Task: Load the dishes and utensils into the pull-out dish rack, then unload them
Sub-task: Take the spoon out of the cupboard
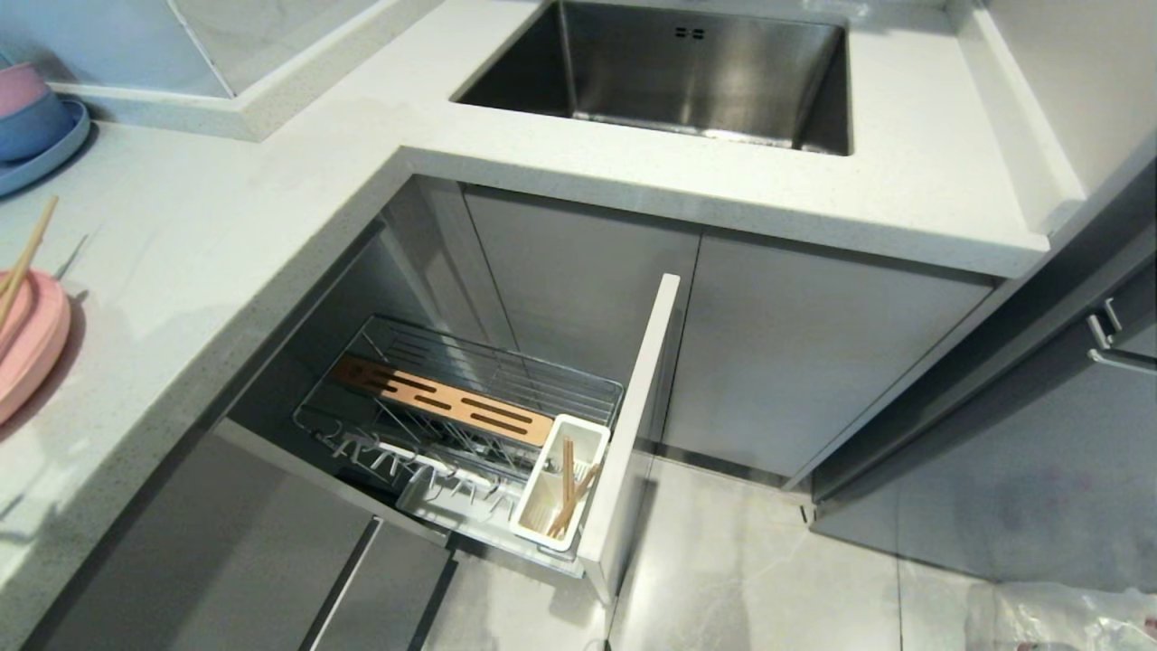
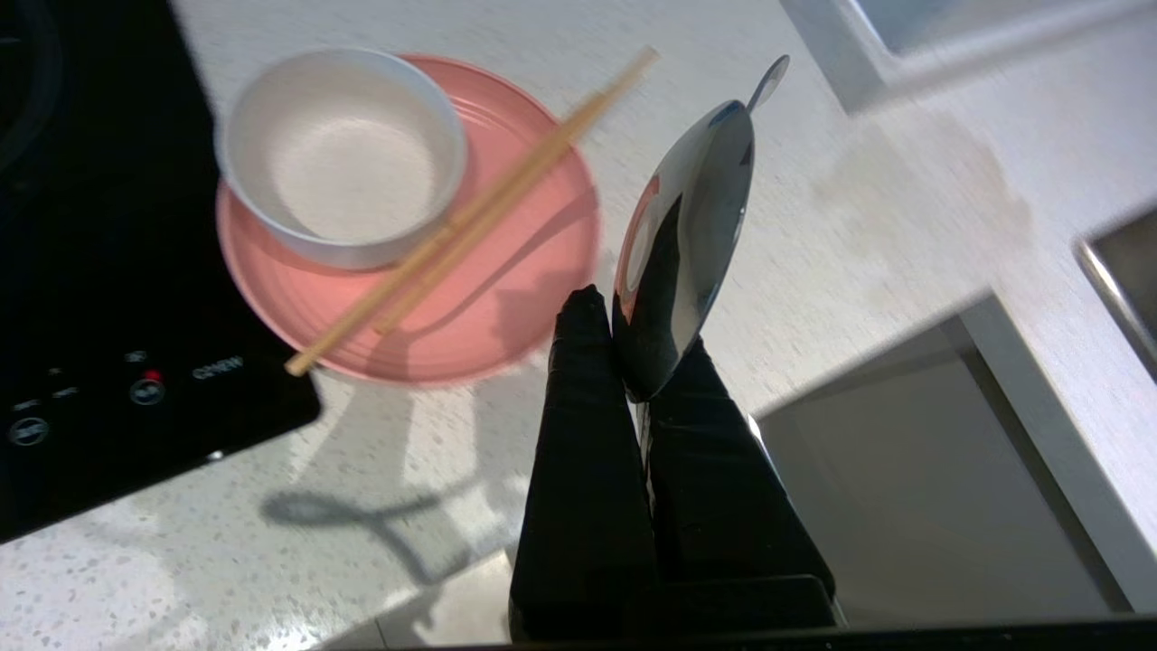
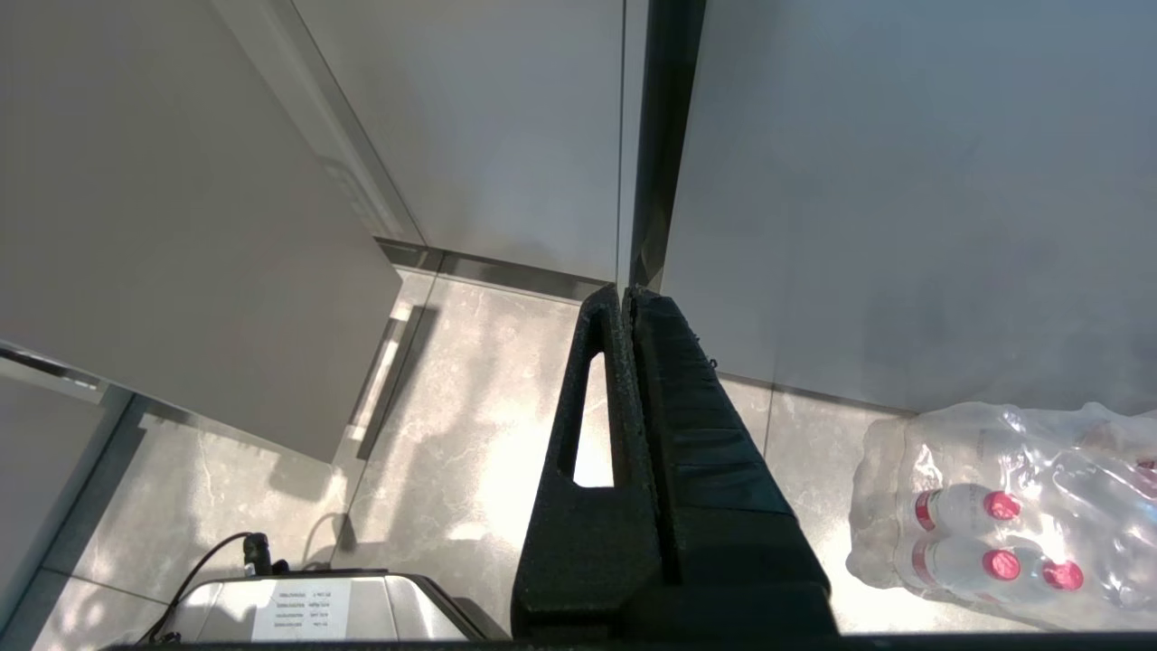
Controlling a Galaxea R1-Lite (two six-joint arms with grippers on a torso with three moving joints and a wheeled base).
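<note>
The left gripper point(image 2: 633, 348) pinches the shiny metal spoon point(image 2: 684, 258) by its bowl. It is light, hard and slippery, so a tight hold matters.

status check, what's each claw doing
Left claw shut on spoon, above counter. Right claw shut, empty, near floor. Rack open, path clear.

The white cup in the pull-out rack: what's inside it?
The cup holds wooden chopsticks, leaning inside with their tops just above the rim. No spoon shows in it. The cup's walls hide its bottom, so anything small lying there cannot be seen.
</note>
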